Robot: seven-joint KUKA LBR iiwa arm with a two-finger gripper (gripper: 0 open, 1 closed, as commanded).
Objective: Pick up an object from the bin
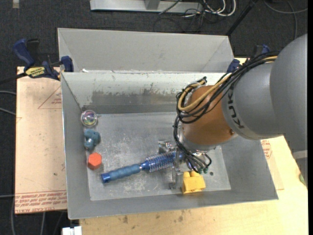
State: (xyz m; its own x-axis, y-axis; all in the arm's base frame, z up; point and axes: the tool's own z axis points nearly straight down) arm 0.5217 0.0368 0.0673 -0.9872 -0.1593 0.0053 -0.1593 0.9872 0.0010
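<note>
My gripper (168,163) is down near the bin's floor at the front right, under the arm's orange cover. It stands open, one finger (165,145) behind and one finger (172,180) in front of the bristle head of a blue brush (128,170). The brush lies flat, its handle pointing left towards the front left corner. A yellow block (192,182) sits just right of the front finger, close to it.
At the left side of the bin lie a red hexagonal block (94,160), a teal lump (91,138) and a clear ball (89,117), in a row from front to back. The arm and its cables cover the bin's right part.
</note>
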